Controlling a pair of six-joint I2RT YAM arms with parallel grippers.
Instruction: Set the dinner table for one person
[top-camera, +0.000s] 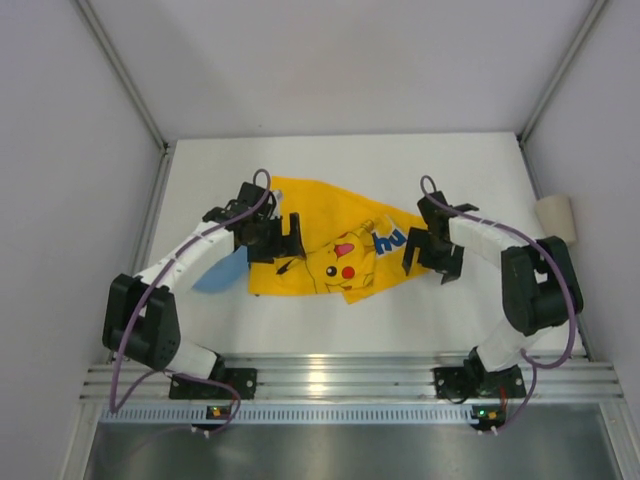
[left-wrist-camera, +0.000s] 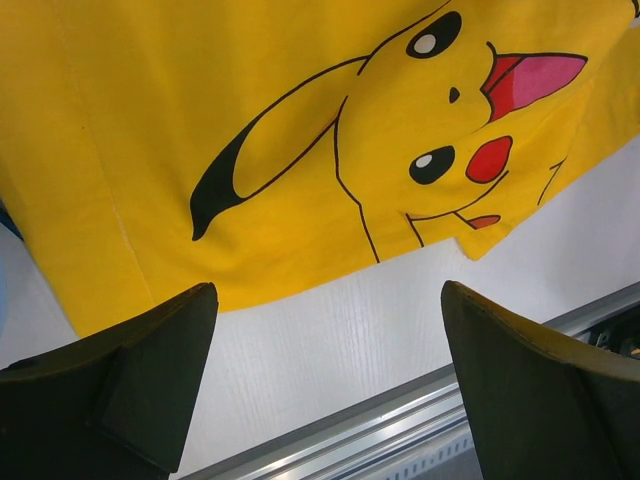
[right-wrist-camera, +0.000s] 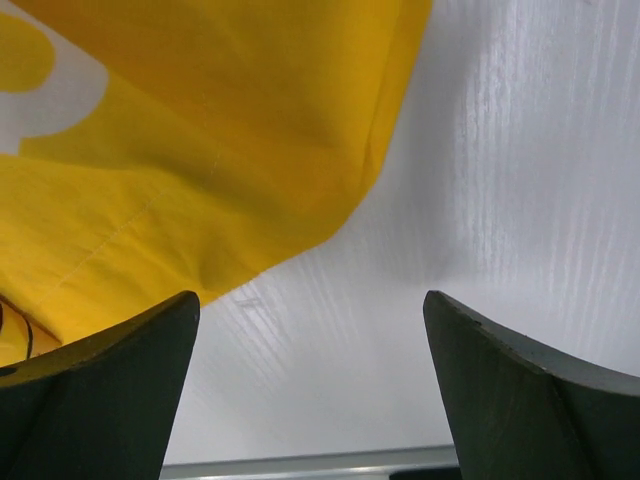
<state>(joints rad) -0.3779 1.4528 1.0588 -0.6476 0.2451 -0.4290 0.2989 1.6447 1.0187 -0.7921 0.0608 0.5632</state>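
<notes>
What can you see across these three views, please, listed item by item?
dinner table: one, white, beneath everything in the overhead view.
Pikachu cloth mat: one, yellow with a printed character, lying rumpled at the table's centre.
blue item: one, light blue, at the mat's left edge, partly hidden under the left arm; its kind is unclear.
cream cylinder: one, cream, at the table's right edge by the wall.
metal rail: one, silver, along the near edge, carrying both arm bases.
left gripper: one, black, open and empty, at the mat's near-left edge.
right gripper: one, black, open and empty, by the mat's right corner.
</notes>
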